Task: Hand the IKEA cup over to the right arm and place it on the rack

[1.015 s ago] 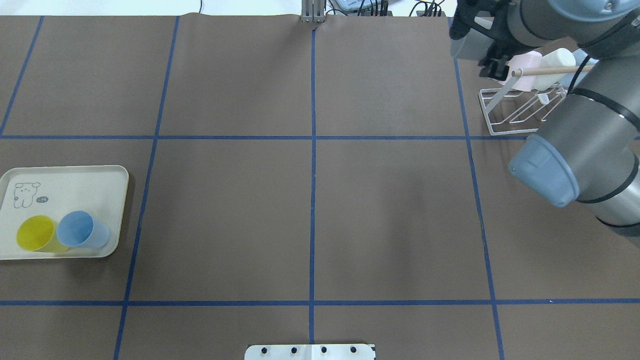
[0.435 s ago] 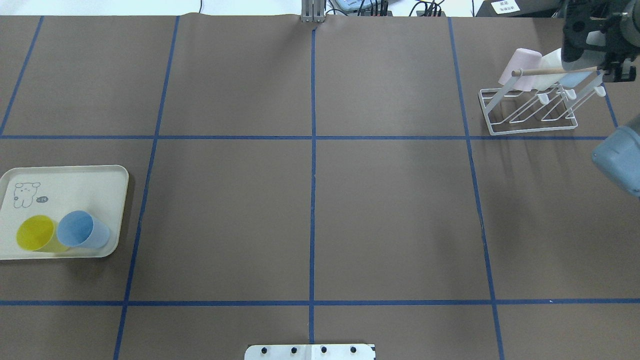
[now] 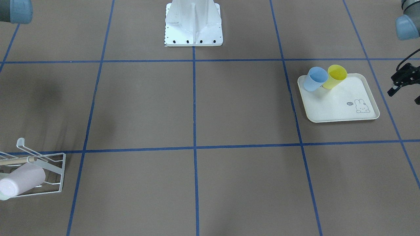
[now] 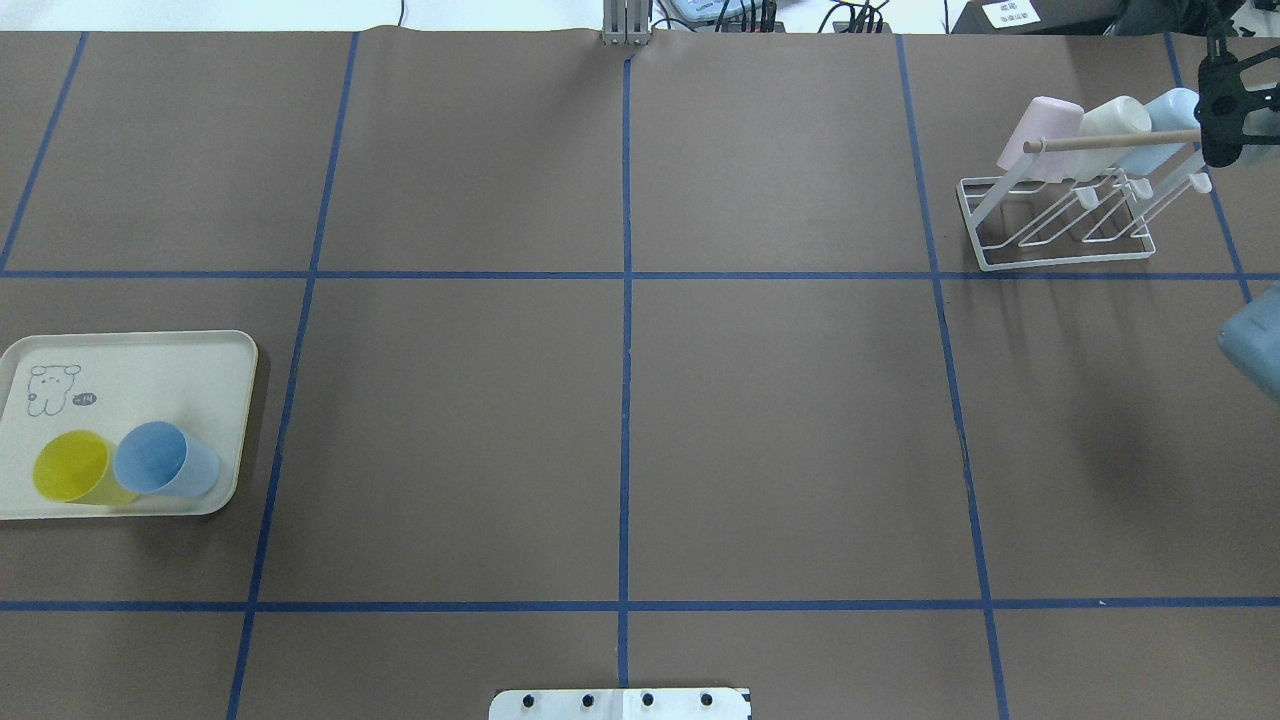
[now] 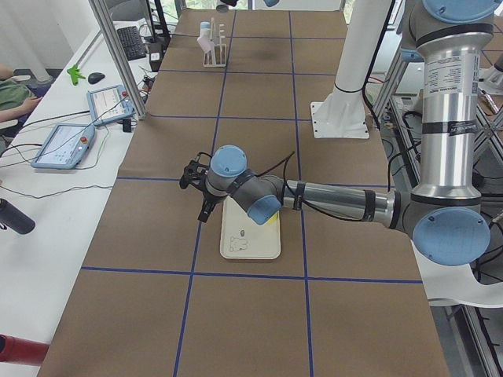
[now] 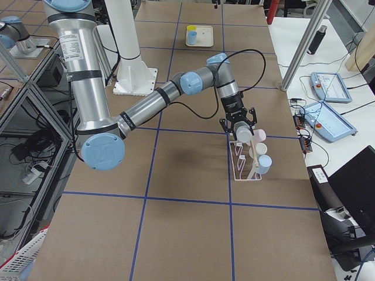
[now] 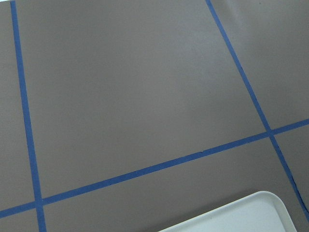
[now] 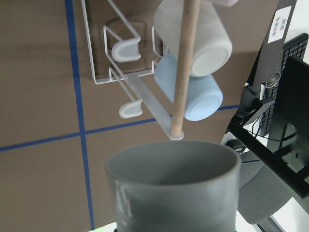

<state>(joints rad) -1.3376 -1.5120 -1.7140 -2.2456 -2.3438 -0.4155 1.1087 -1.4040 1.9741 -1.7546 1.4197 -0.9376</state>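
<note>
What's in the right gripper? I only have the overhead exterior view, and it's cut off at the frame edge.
Observer: A grey cup. The right wrist view shows it close to the camera, with its open mouth facing the rack.
Operator: Any free prong?
Observer: Yes. That view shows two bare prongs beside the white cup and the light blue cup.
Operator: And the left gripper? It's not in my frame.
Observer: The front-facing view shows the left gripper beside the tray, clear of it. Its fingers look apart and hold nothing.
</note>
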